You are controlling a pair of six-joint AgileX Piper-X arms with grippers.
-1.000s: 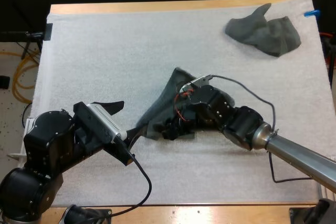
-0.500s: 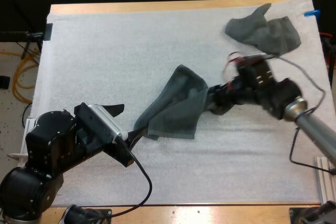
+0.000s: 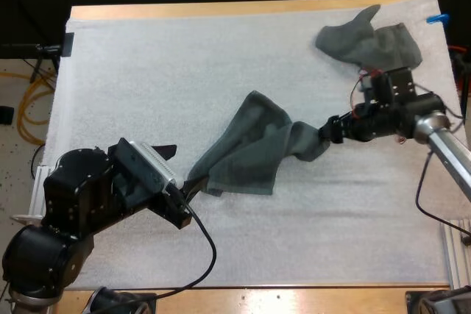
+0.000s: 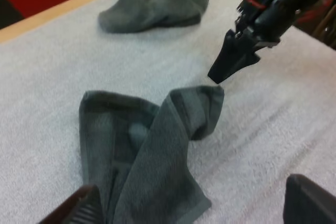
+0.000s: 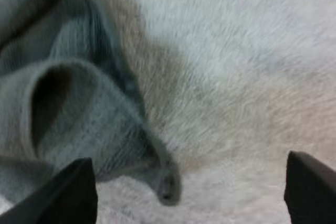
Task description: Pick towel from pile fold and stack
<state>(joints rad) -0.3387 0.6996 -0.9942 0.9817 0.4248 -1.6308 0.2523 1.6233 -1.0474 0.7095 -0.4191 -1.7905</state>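
Observation:
A dark grey-green towel lies loosely spread in the middle of the mat, one end drawn out to the right. My left gripper sits at its near left corner. In the left wrist view its fingers stand wide apart and open, with the towel just ahead of them. My right gripper is at the towel's right end, open. Its fingers stand apart, with a towel corner on the mat between them, untouched. A crumpled towel lies at the far right.
The white mat covers the wooden table. The crumpled towel lies just beyond my right arm. Bare mat stretches to the far left and along the near edge.
My right arm has swept from over the middle of the towel out to the right. The left arm has barely shifted.

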